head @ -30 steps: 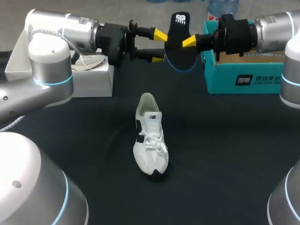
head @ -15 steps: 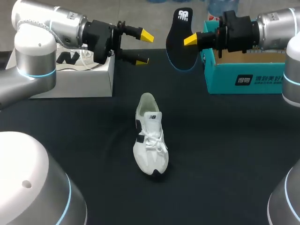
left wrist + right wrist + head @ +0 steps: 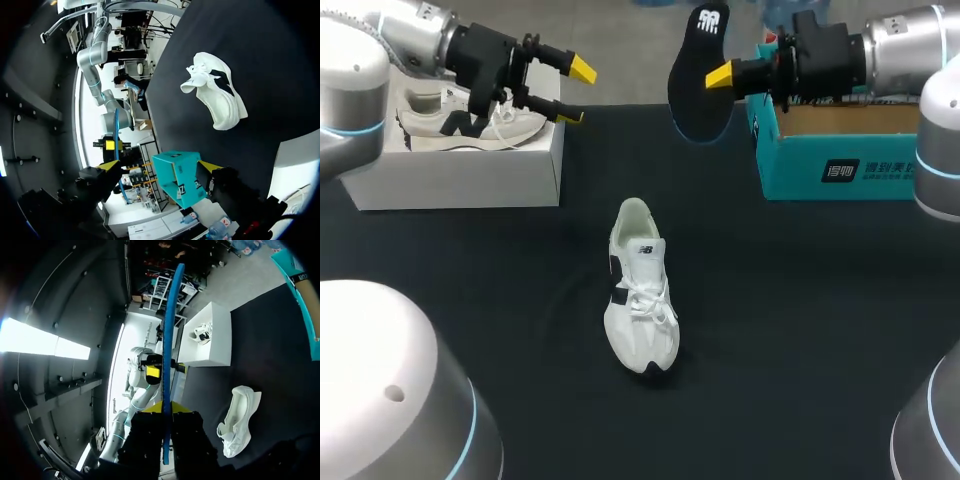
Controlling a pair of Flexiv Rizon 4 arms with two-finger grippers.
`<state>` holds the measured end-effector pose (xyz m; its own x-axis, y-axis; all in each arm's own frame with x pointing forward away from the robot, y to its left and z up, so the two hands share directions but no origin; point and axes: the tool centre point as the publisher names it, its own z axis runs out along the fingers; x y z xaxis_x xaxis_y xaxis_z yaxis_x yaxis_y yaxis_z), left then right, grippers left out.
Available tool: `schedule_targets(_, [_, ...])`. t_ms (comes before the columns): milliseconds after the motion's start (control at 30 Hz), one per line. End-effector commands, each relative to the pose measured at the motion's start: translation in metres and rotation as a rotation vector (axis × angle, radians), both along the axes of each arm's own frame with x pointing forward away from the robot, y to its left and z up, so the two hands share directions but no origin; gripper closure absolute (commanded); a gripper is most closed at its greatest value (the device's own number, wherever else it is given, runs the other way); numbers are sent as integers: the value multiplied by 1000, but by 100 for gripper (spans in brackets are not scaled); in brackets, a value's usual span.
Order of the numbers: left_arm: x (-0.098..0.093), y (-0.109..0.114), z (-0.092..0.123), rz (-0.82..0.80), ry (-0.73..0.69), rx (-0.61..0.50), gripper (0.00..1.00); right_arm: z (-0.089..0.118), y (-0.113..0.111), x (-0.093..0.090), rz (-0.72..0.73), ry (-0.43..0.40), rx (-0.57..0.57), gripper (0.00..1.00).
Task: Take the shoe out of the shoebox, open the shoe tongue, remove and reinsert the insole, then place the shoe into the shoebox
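The white shoe (image 3: 640, 290) lies on the black table mat, toe toward the front, and also shows as the shoe (image 3: 215, 90) and the shoe (image 3: 239, 420). A black insole (image 3: 698, 75) with a blue edge hangs upright in the air, and my right gripper (image 3: 718, 76) is shut on it from the right. In the right wrist view the insole (image 3: 167, 355) stands edge-on between the fingers of the right gripper (image 3: 164, 409). My left gripper (image 3: 576, 92) is open and empty, over the white box. The left gripper (image 3: 159, 166) is well apart from the shoe.
The teal shoebox (image 3: 840, 165) stands open at the back right, also seen as the teal shoebox (image 3: 180, 177). A white box (image 3: 470, 175) at the back left holds another pale shoe (image 3: 470, 120). Bare black mat surrounds the white shoe.
My left gripper opened wider and drew back to the left over the white box. The right gripper kept the insole and raised it slightly.
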<state>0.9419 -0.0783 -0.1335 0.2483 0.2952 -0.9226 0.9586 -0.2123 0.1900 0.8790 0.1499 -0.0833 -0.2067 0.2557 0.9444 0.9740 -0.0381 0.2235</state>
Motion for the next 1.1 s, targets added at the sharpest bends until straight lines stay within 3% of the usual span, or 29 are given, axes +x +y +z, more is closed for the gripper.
schedule_targets(33, [17,27,1,-34,6,25,0,3,11,4,-29,-14,-11,100])
schedule_targets(267, [38,60,4,-61,6,47,0,8,26,18,-65,-79,-27,100])
schedule_targets(467, [44,76,10,-99,4,30,0,7,35,28,-84,-89,-34,100])
schedule_targets(933, [42,78,2,-143,12,55,0,11,42,36,-96,-102,-47,100])
schedule_targets(1100, [42,78,2,-143,12,55,0,13,45,39,-48,-161,-52,100])
